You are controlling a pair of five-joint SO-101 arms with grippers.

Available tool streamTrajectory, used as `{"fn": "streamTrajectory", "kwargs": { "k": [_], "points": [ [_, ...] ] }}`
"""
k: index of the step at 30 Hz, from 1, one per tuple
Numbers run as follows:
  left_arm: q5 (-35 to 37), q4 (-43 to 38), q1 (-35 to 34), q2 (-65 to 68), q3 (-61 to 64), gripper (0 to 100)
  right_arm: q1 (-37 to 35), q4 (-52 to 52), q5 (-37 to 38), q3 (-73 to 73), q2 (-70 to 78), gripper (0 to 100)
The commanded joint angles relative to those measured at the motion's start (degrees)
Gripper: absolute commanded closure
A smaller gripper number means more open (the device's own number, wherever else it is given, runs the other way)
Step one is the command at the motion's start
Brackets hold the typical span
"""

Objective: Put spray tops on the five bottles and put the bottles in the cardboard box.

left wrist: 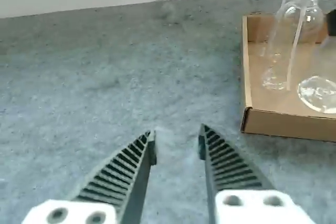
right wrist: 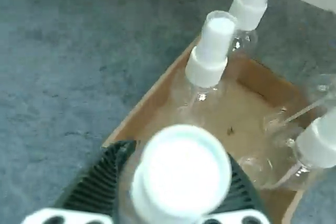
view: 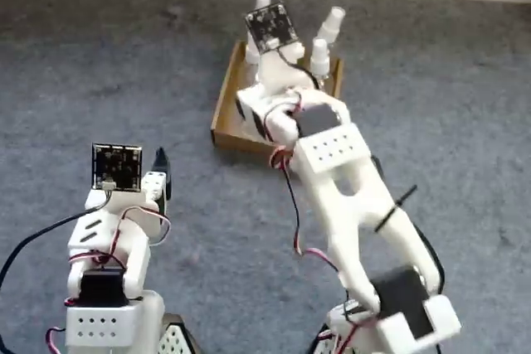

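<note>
The cardboard box lies at the far middle of the grey carpet. Clear bottles with white spray tops stand in it, among them one at the back and one beside it. My right arm stretches over the box. Its gripper is shut on a clear bottle with a white spray top, held over the box next to three other capped bottles. My left gripper is open and holds nothing, low over the carpet, left of the box.
Grey carpet spreads out to the left and right of the box. A pale wall edge runs along the far side. The left arm's base stands at the near left.
</note>
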Motion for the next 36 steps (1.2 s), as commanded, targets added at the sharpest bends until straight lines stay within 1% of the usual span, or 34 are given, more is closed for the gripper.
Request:
{"fn": "streamTrajectory", "kwargs": {
  "k": [1, 2, 6, 13, 23, 31, 33, 36],
  "points": [
    [-0.4, -0.6, -0.7, -0.4, -1.3, 91, 1.8, -1.5, 0.6, -8.1, 2.4, 99.5],
    [-0.4, -0.6, -0.7, -0.4, -1.3, 91, 1.8, -1.5, 1.0, -9.2, 3.5, 99.5],
    [-0.4, -0.6, -0.7, -0.4, -1.3, 91, 1.6, -1.5, 7.9, -11.0, 6.9, 99.5],
    [-0.4, -0.6, 2.2, -0.4, -0.1, 91, 1.7, -1.5, 8.4, -10.9, 10.2, 99.5],
    [-0.4, -0.6, 2.2, -0.4, -0.1, 91, 1.8, -1.5, 8.4, -11.3, 15.9, 99.5],
    [-0.4, -0.6, 2.2, -0.4, -0.1, 91, 1.8, -1.5, 8.3, -11.3, 16.7, 99.4],
    [-0.4, -0.6, 2.2, -0.4, -0.1, 91, 1.8, -1.5, 8.3, -11.3, 16.7, 97.1],
    [-0.4, -0.6, 2.2, -0.4, -0.1, 91, 1.7, -1.5, 8.3, -11.3, 16.7, 88.9]
  ]
}}
